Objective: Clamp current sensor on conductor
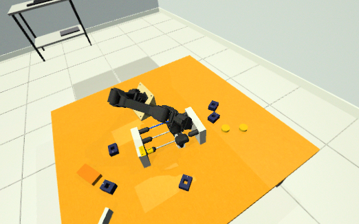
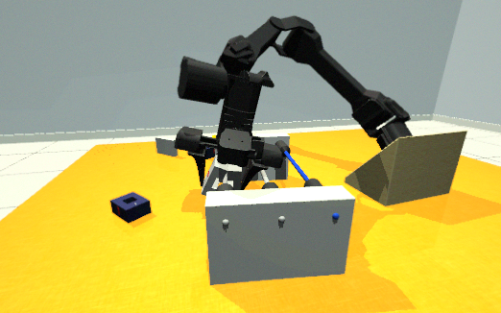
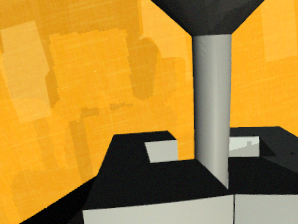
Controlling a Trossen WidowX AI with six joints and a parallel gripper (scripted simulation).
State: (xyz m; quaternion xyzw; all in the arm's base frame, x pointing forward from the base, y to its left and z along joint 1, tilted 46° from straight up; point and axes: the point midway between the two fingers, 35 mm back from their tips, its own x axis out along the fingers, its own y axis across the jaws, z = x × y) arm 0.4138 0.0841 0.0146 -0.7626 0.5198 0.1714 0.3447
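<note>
The white and black split-core sensor (image 1: 181, 146) (image 2: 229, 168) (image 3: 150, 212) is between the fingers of my gripper (image 2: 224, 184). The gripper is shut on it, fingers wide apart, tilted in the exterior view. The grey front conductor (image 1: 166, 144) (image 3: 212, 100) runs between the sensor's two halves in the wrist view. Their near white faces meet at a seam; a gap with orange table shows farther back. Whether it is latched cannot be told, and its arrow is not visible. A yellow marker (image 1: 142, 151) and yellow sleeve (image 1: 149, 150) are at this conductor's left end; the lettering is unreadable.
White end blocks (image 1: 137, 139) (image 2: 280, 245) hold the conductors. A middle grey conductor (image 1: 161, 135) and a blue conductor (image 1: 157, 126) (image 2: 296, 166) lie beside it. Several dark blue blocks (image 1: 186, 182) (image 2: 131, 211), two yellow discs (image 1: 225, 128) and an orange block (image 1: 89, 173) stand around.
</note>
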